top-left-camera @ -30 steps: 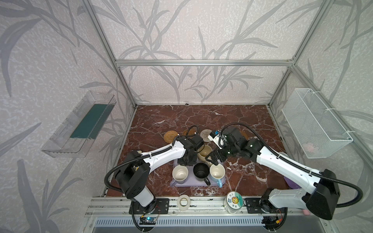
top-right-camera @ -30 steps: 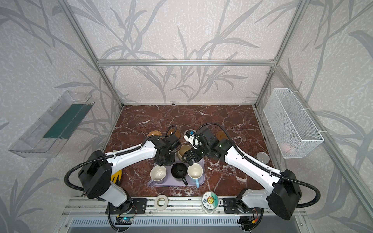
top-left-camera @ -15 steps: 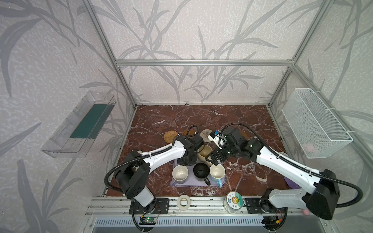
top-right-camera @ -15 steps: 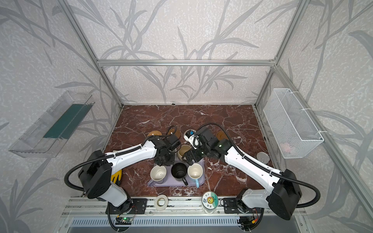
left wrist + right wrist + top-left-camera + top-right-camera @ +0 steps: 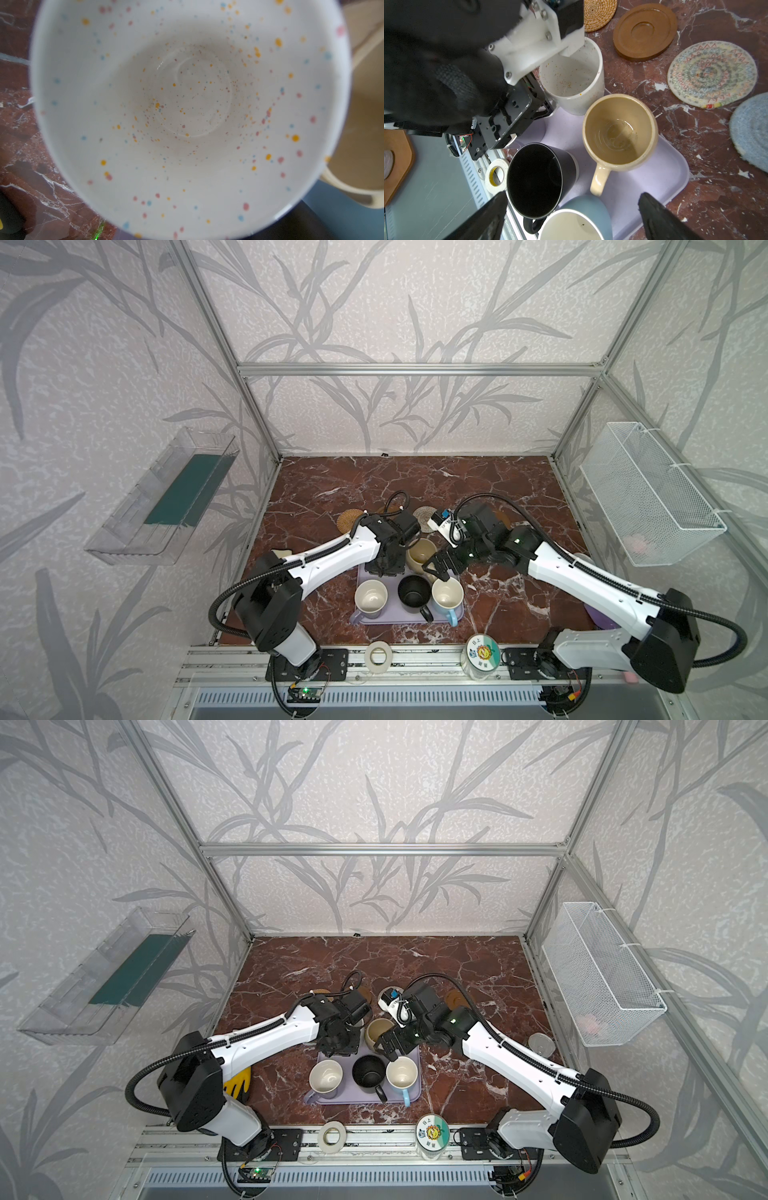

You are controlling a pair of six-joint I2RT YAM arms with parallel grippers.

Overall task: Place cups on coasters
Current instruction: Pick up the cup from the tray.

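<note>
Cups crowd one lavender tray (image 5: 670, 170) near the table's front edge, while the coasters lined up beyond it all lie bare. The left gripper (image 5: 387, 568) is clenched on the handle of the white speckled mug (image 5: 571, 83) at the tray's far corner. We cannot tell whether the mug's base has left the surface. The right gripper (image 5: 439, 569) hangs with its jaws spread wide above the light blue mug (image 5: 577, 220), grasping nothing.

We judge the pinch on the handle to be the weak point: a mug held by one side could swing or slip as it rises. It stands just beside the beige mug (image 5: 618, 133), so a tilt could knock that neighbour. Both wrists are working close together over the tray, and a careless lift could bring them into contact.

We count five cups: the three already named, the black mug (image 5: 535, 182) and the lavender mug (image 5: 371, 598). We count five coasters: the tan rattan coaster (image 5: 600, 12), a brown wooden coaster (image 5: 644, 31), the cream woven coaster (image 5: 712, 73), the grey-blue coaster (image 5: 749, 133), and a second brown disc (image 5: 455, 997) half hidden beside the right arm in a top view. There is one tray and there are two arms.
</note>
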